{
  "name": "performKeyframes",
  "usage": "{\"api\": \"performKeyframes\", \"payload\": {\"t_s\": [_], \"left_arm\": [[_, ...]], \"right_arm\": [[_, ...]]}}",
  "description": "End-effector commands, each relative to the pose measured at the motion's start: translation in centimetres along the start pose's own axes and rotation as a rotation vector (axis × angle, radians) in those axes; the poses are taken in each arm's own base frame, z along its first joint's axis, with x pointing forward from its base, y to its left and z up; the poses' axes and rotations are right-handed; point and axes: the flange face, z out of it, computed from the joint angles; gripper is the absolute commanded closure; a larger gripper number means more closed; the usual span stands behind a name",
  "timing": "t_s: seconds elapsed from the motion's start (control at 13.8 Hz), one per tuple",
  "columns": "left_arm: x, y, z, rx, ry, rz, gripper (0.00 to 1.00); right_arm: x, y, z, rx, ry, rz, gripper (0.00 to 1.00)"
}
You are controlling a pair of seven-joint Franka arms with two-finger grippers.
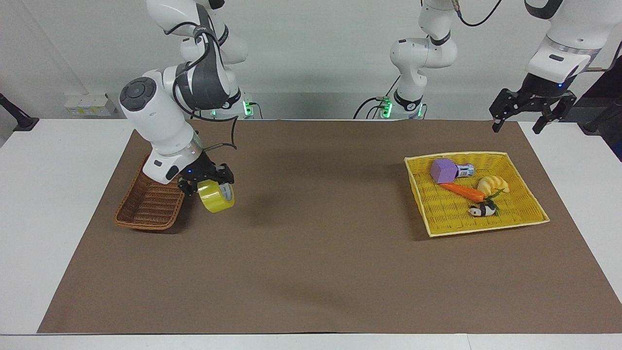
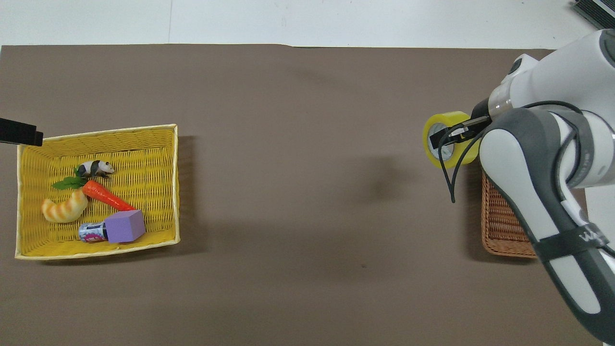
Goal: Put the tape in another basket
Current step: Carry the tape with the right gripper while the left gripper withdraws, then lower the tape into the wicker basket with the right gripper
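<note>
While airborne, one tape [image 1: 216,197], one basket [image 1: 150,204].

no readable text, can label [image 2: 90,232] print illegible

Bright, even light from above. Soft, faint shadows fall on the desk [image 1: 311,272] beside the yellow tray [image 1: 534,221] and under the raised tape [image 1: 216,197]. Both views are sharp, without glare.
</note>
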Motion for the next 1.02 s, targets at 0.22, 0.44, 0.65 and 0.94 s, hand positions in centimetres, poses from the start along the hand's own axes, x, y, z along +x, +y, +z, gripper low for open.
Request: {"api": "performKeyframes", "payload": {"t_s": [0.22,0.44,0.65,0.94], "left_arm": [[-0.5,-0.6,-0.6,0.009,-0.012,-0.005,0.00],[-0.5,-0.4,-0.6,0.008,-0.011,-0.002,0.00],[-0.6,-0.6,-0.6,0.008,-0.013,-0.005,0.00],[-0.5,-0.4,-0.6,0.008,-0.013,-0.002,0.00]], "right_arm": [[-3.3,3.8,0.3,-0.120,-0.069,0.031,1.00],[-6.7,6.6,2.1,-0.212,-0.135,0.041,1.00],[-10.6,9.8,4.3,-0.283,-0.155,0.056,1.00],[-13.7,13.6,9.5,-0.307,-0.148,0.062,1.00]]}}
